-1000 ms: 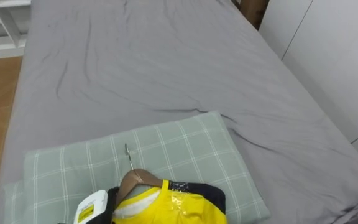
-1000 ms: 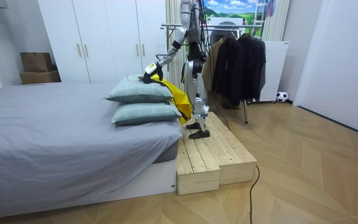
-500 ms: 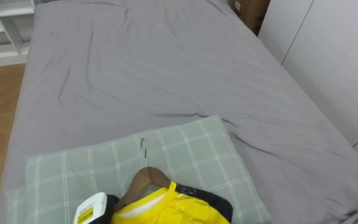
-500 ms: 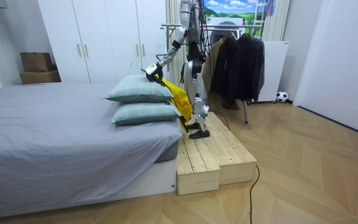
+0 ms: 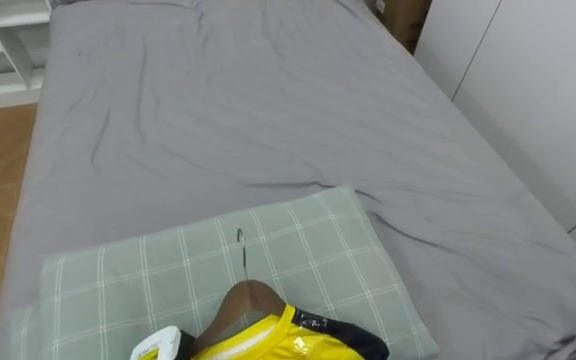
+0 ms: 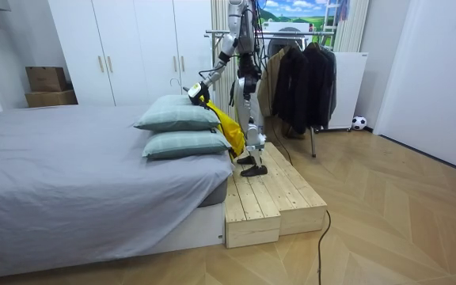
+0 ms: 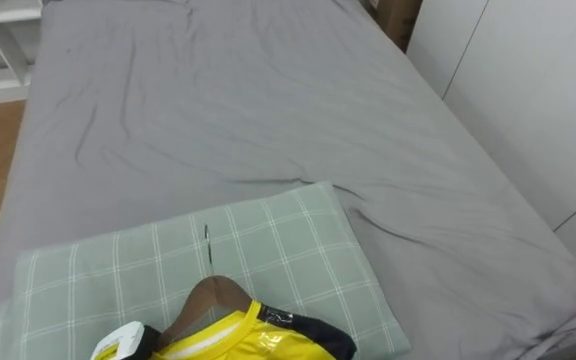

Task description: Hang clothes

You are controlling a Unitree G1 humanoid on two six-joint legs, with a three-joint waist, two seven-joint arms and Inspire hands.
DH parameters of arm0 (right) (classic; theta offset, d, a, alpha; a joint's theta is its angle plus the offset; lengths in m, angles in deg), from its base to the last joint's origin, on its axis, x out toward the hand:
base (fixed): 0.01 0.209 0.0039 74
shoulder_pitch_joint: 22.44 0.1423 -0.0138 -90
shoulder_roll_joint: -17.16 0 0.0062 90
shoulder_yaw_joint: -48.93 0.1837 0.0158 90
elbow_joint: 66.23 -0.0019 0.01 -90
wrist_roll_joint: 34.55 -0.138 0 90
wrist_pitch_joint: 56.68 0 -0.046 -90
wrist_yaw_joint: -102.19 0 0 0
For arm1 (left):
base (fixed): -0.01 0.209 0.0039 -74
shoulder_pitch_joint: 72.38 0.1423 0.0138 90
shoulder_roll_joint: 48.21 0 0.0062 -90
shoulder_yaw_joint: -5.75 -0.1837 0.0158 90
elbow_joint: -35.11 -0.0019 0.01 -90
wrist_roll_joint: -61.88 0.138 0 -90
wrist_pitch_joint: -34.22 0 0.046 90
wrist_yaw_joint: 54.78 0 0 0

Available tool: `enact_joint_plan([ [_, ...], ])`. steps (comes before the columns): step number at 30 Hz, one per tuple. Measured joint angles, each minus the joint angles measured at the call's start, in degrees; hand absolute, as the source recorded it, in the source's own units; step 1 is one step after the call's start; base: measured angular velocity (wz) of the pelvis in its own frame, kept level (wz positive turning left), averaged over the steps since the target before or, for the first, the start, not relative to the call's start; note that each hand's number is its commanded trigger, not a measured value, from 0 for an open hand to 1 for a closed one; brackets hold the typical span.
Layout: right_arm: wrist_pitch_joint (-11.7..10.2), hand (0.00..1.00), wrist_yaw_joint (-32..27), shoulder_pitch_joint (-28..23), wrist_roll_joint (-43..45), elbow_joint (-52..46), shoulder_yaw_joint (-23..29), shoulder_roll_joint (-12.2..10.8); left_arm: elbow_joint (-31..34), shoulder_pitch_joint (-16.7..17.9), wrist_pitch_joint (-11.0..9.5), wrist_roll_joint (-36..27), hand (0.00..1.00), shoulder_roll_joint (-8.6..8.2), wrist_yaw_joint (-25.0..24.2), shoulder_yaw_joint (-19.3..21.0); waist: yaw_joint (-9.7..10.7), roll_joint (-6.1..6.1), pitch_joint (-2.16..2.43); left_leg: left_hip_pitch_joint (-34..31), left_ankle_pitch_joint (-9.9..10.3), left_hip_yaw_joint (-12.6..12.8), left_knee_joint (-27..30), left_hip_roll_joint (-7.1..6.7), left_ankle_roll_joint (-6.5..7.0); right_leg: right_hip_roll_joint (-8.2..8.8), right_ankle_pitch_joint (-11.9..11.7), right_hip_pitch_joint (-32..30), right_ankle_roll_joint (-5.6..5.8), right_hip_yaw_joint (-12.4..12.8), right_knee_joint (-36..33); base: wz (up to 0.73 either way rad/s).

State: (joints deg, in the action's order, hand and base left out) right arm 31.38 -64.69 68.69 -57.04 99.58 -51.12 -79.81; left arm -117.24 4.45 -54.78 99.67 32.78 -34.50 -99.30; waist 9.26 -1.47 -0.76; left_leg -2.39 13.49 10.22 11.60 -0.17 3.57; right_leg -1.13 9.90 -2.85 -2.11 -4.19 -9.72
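A grey bed (image 5: 268, 110) stretches ahead of the left hand (image 5: 158, 348). Two checked pillows (image 6: 179, 115) lie stacked on it, just under that hand.

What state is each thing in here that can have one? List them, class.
hanger: carries the yellow garment, hook pointing up the bed
yellow garment: on the hanger, draping beside the pillows
pillows: stacked, one on the other
wardrobe doors: shut
dark coats: hanging on the rack
left hand: at the hanger, above the top pillow
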Motion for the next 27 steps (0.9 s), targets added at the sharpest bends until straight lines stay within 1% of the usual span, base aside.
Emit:
enact_joint_plan([
  [5, 0.0, 0.00, 0.0, 0.0, 0.0, -0.1, 0.0, 0.0, 0.0, 0.0, 0.0, 0.0, 1.00, 0.06, 0.0, 0.0, 0.0, 0.00, 0.00, 0.1, 0.0, 0.0, 0.0, 0.00, 0.00, -0.01, 0.0, 0.1, 0.00, 0.2, 0.0, 0.00],
  [9, 0.0, 0.00, 0.0, -0.1, 0.0, 0.2, 0.0, 0.0, -0.1, 0.8, 0.0, 0.0, 1.00, 0.05, -0.2, 0.1, 0.1, 0.03, -0.03, 1.9, 0.0, 0.0, -0.3, 0.02, 0.00, -0.06, 0.0, 1.9, 0.00, 0.3, 0.4, 0.00],
  [14, 0.0, 0.00, 0.1, -0.1, 0.3, 0.2, 0.6, -0.2, 0.7, 1.3, -0.3, 0.6, 1.00, 0.09, -0.7, 2.1, 0.0, 0.10, 0.04, 1.9, 0.0, 0.0, -0.2, -0.03, 0.00, 0.01, 0.0, 2.2, 0.00, -0.5, 1.0, 0.00],
  [16, 0.0, 0.00, 0.1, -0.1, 0.7, 0.5, 1.4, -0.2, 2.4, 1.7, -0.3, 1.4, 1.00, 0.01, -0.9, 3.5, -0.1, 0.29, 0.14, 1.9, 0.0, 0.0, -0.2, -0.03, -0.01, 0.00, 0.0, 2.2, 0.00, -0.5, 1.1, 0.00],
  [20, 0.1, 0.00, -0.1, -0.3, 0.6, 0.5, 2.0, -0.2, 4.6, 2.4, -0.2, 1.0, 1.00, 0.04, -0.9, 3.7, -0.2, 0.76, 0.29, 2.7, 0.0, -0.3, -0.3, -0.04, -0.01, 0.01, 0.0, 3.0, 0.00, -0.5, 1.1, 0.00],
  [21, 0.1, 0.00, -0.1, -0.3, 0.5, 0.5, 2.0, -0.1, 6.1, 3.5, -0.1, 0.9, 1.00, 0.06, -0.9, 3.7, -0.2, 0.95, 0.42, 3.2, 0.0, -0.3, -0.2, -0.04, -0.01, 0.00, 0.0, 3.5, 0.00, -0.5, 1.1, 0.00],
  [23, 0.1, 0.00, -0.1, -0.5, 0.5, 0.4, 1.9, 0.0, 8.2, 4.5, -0.1, 0.9, 1.00, 0.21, -1.1, 3.5, -0.3, 1.12, 0.46, 3.7, 0.0, -0.2, -0.2, -0.04, -0.01, 0.02, 0.0, 4.0, 0.00, -0.5, 1.1, 0.00],
  [27, 0.2, 0.00, 0.1, -0.6, 0.5, 0.5, 1.7, 0.2, 12.5, 5.0, 0.0, -0.2, 1.00, 1.63, -1.7, 3.8, -0.6, 1.10, 0.47, 4.3, 0.0, -0.2, -0.3, -0.05, -0.01, 0.02, 0.0, 4.5, 0.00, -0.5, 1.1, 0.00],
])
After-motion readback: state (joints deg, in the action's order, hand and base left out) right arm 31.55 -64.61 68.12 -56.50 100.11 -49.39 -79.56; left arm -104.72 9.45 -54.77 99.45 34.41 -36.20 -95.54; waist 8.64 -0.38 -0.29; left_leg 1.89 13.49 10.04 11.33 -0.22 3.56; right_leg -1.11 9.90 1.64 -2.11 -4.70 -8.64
